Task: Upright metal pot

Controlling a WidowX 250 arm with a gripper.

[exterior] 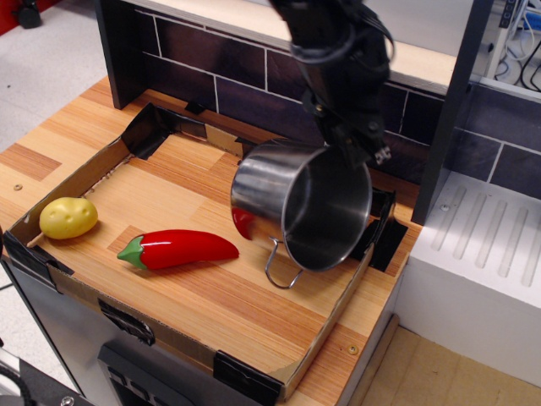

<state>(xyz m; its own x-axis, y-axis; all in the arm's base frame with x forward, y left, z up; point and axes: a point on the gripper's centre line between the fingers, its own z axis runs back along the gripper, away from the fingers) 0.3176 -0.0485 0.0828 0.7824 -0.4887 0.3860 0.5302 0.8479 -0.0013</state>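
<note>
I see the pot (297,205) lying on its side at centre-right of the tray (76,178), mouth facing 4 o'clock. The gripper (359,148) meets its upper rim at 1 o'clock; I cannot tell its opening. The pepper (177,249) lies at the pot's 8 o'clock.

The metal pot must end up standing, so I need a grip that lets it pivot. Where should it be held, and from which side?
Probably the top of the rim. The metal pot lies on its side, mouth toward the tray's right front corner, one wire handle hanging low. The gripper is already at the upper rim, coming from above and behind; its jaws are blurred.
</note>
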